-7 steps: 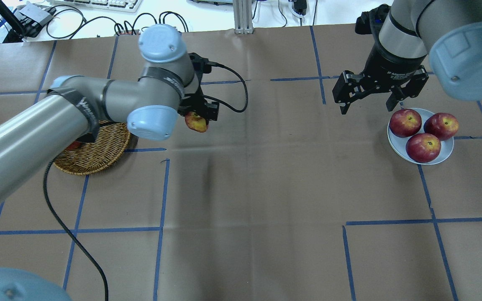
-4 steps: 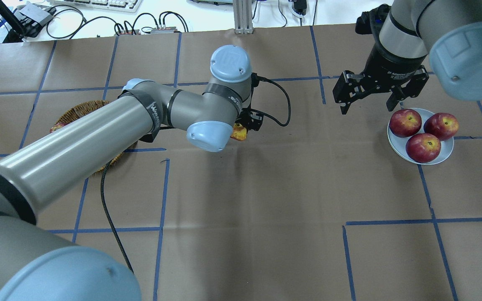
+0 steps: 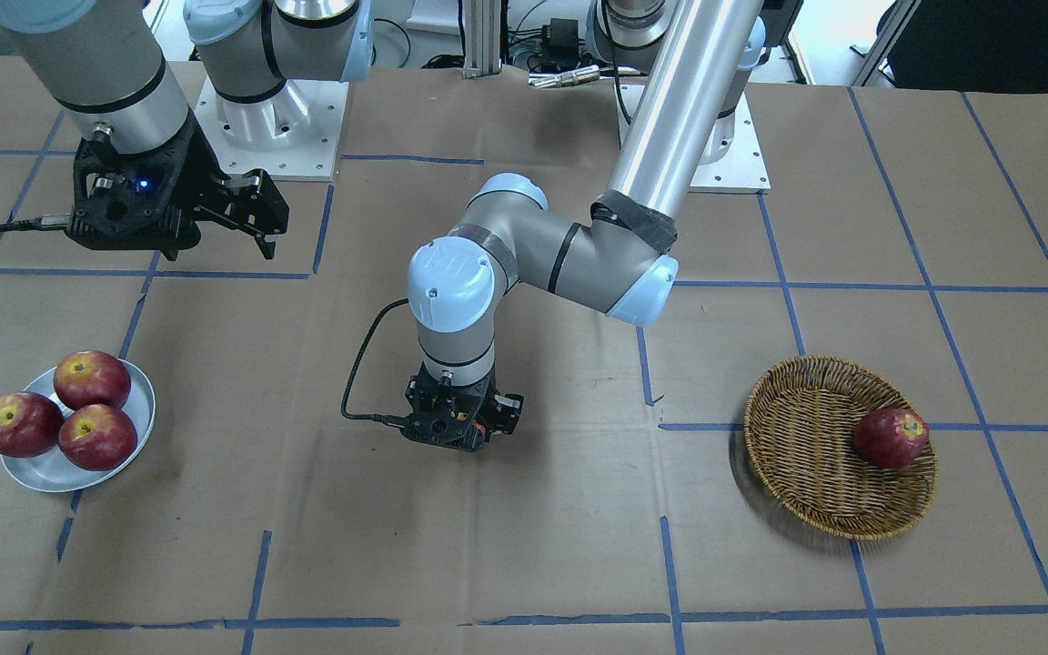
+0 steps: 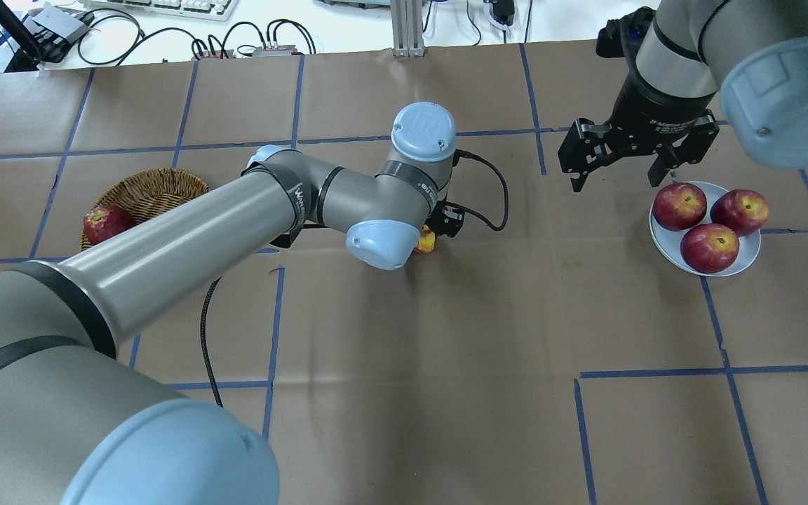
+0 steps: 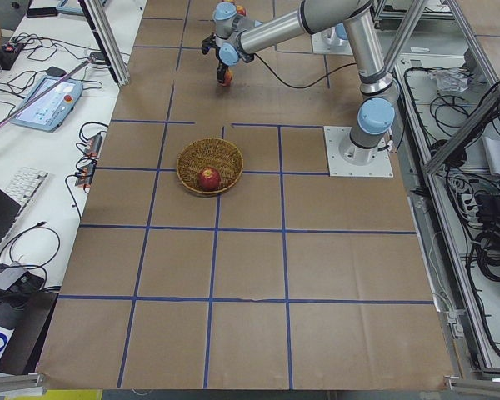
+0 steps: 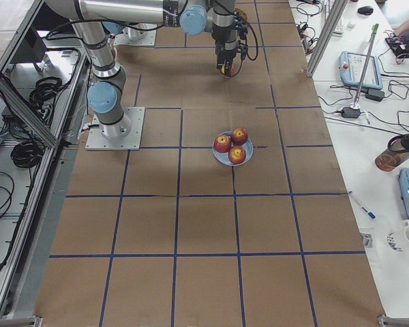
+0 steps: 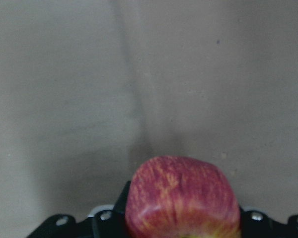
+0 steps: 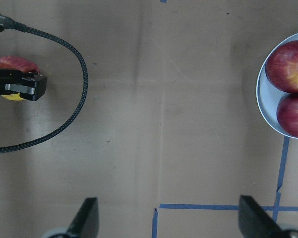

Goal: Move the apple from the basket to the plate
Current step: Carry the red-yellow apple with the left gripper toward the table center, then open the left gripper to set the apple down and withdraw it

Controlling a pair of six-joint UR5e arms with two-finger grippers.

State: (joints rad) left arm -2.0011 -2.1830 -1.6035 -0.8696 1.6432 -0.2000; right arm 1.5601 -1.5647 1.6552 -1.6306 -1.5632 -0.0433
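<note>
My left gripper point(image 4: 436, 234) is shut on the streaky red and yellow apple point(image 4: 426, 243), low over the brown paper near the table's middle. The apple fills the bottom of the left wrist view point(image 7: 183, 198) and shows at the left edge of the right wrist view point(image 8: 12, 64). The wicker basket point(image 4: 158, 188) lies far left with one dark red apple point(image 4: 104, 223) in it. The pale plate point(image 4: 749, 255) at the right holds three dark red apples. My right gripper point(image 4: 616, 179) is open and empty, hovering just left of and behind the plate.
The left arm's black cable point(image 4: 492, 200) loops beside the wrist. In the front-facing view the basket point(image 3: 806, 473) is at the right and the plate point(image 3: 40, 475) at the left. Blue tape lines grid the paper.
My left arm has swung right with the apple, from beside the basket to near the table's middle, uncovering the basket. The right arm has not moved.
</note>
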